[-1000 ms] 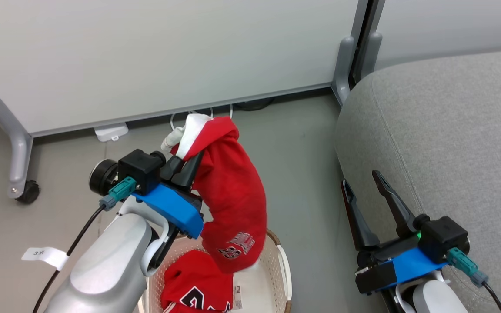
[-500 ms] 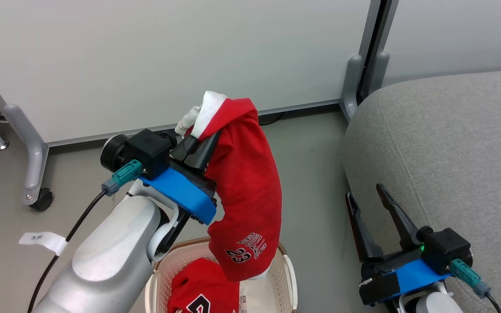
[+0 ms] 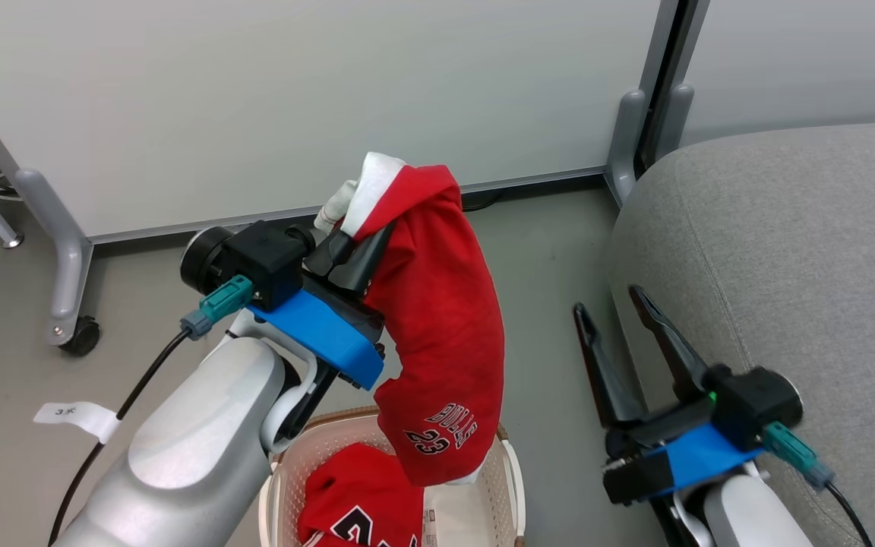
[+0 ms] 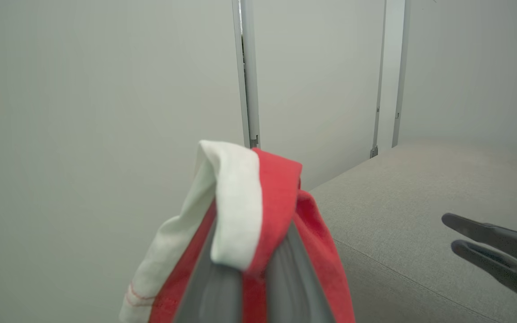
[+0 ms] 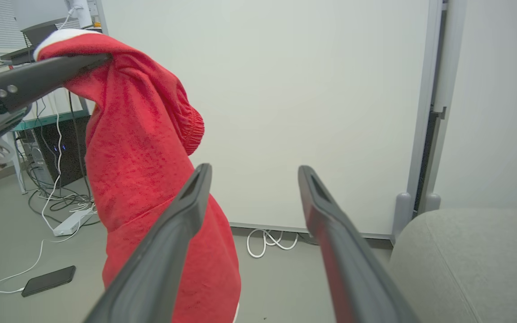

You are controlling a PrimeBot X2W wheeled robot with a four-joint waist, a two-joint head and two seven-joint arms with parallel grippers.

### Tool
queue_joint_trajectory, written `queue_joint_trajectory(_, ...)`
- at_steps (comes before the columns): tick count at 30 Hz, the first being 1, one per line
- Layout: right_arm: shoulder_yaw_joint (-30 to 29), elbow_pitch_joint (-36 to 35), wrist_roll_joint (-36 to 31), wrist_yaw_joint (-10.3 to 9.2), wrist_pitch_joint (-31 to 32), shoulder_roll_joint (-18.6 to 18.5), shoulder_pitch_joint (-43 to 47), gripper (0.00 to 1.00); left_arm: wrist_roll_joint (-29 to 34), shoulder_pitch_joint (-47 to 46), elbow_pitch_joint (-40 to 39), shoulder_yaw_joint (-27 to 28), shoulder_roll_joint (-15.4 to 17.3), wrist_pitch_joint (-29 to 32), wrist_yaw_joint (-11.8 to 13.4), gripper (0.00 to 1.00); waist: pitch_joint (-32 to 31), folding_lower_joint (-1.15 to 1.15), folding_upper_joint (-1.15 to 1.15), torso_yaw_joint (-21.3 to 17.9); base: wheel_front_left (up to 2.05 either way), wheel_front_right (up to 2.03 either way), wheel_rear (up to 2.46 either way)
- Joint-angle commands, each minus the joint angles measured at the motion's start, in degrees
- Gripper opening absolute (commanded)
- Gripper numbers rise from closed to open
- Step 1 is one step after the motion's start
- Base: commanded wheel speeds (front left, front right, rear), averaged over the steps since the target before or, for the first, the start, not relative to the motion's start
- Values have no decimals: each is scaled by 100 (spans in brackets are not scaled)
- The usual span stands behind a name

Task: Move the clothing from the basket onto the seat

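While the left gripper (image 3: 358, 254) is pinched tight on the white-trimmed edge of one red garment (image 3: 445, 327), that piece hangs in the air in a long curved drape! Its lower end, lettered "23", dangles over the far rim of the basket (image 3: 512, 486); whether it touches that rim, I cannot tell. From the left wrist, the white band is folded right over the tops of the fingers, red cloth spilling down either side.

Down in the basket, a second red garment (image 3: 361, 501) lies bunched against the left wall, a white tag (image 3: 431, 524) just beside it on the basket's bottom. And the basket sits on the grey floor (image 3: 544, 251), between the two arms.

Over to the right, the big grey seat (image 3: 787, 251), nothing on the part we can see, its rounded corner close to the foot of the partition panel (image 3: 255, 99). The right gripper (image 3: 608, 304) hovers along the seat's left edge, jaws spread wide, holding nothing. From its wrist, the hanging garment shows to the left of its fingers, and a dark phone (image 5: 48, 280) lies on the floor beyond.
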Motion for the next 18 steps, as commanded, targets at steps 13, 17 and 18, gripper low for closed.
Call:
queue_joint_trajectory(13,1226,655,94,11,-22,-260,-1487,100,48,-263,1,-160,-234,-38,8,0,152,0,-1,289,0,0,0)
queue_joint_trajectory(17,1493,1070,159,11,-22,-404,-1859,100,81,-346,-28,-236,-330,-49,1,0,222,0,-1,400,0,0,0)
queue_joint_trajectory(18,1567,1171,185,10,-21,-431,-1942,100,89,-365,-38,-254,-345,-49,-1,0,238,0,-1,421,0,0,0)
